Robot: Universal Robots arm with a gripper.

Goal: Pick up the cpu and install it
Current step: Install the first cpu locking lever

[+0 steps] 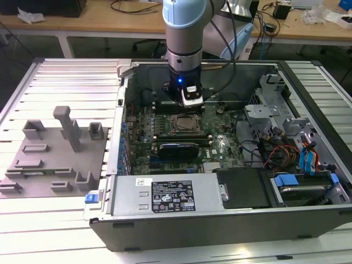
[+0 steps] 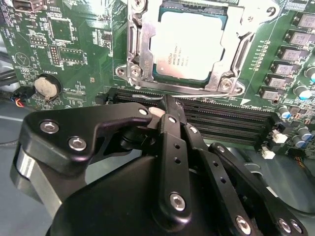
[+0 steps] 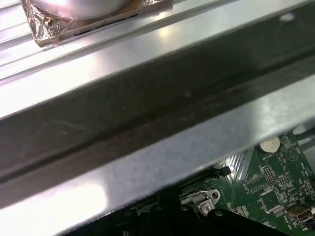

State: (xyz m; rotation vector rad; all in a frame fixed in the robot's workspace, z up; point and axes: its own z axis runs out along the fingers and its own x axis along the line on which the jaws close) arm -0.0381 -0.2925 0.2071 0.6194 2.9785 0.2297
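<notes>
The arm [image 1: 186, 25] is a thick round column with a pale blue joint cap above a silvery grey sleeve, ending in a black wrist section where a small blue light glows. A white and black block [image 1: 192, 95] is fixed at the wrist, and black cables run beside the column. In the second wrist view, the pincer [image 2: 165, 105] is matt black, built of flat linked bars fastened with silver screws.

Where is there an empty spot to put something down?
The ribbed metal table is bare in front of the grey fixture tray and the computer case. Inside the case it is crowded: the arm hangs over the cpu in its socket, with cables beside.
</notes>
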